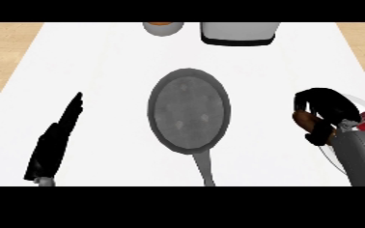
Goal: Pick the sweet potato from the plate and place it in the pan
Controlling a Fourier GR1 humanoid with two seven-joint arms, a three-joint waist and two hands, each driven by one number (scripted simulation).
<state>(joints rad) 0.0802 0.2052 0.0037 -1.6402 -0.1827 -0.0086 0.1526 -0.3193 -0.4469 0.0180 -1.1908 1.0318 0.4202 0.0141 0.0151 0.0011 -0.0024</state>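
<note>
White counter (100, 67) fills the view, with wood-coloured strips at both far corners. Grey frying pan (189, 111) sits mid-counter, nothing in it, its handle (205, 169) pointing back toward the robot. At the far edge stands a white container (239, 33) with a dark base, cut off by the frame; can't name it closer. Left hand (61, 130) lies lower left, well apart from the pan, fingers straight, holding nothing: resting. Plate (354, 101) is at the right edge, pale and mostly hidden under the right forearm; only parts of its rim show. Right hand (324, 107) is over the plate, fingers curled round the sweet potato (306, 121), brown skin showing between the black fingers. So the grasp looks made and the potato is in the hand, at the plate. Whether it has cleared the plate's surface can't be told from this steep angle. Smallest item: a small bowl (163, 27) at the far edge, just left of the container, something orange inside. Judgement: the step in hand is the lift and carry to the pan. Raise straight up first, so the potato clears the rim without dragging the plate. Then travel left over the bare counter between plate and pan, high enough to pass the pan's wall. Aim for the pan's middle, away from rim and handle. Lower close to the pan floor before uncurling, since a tapered root may roll. The left hand need not move.
</note>
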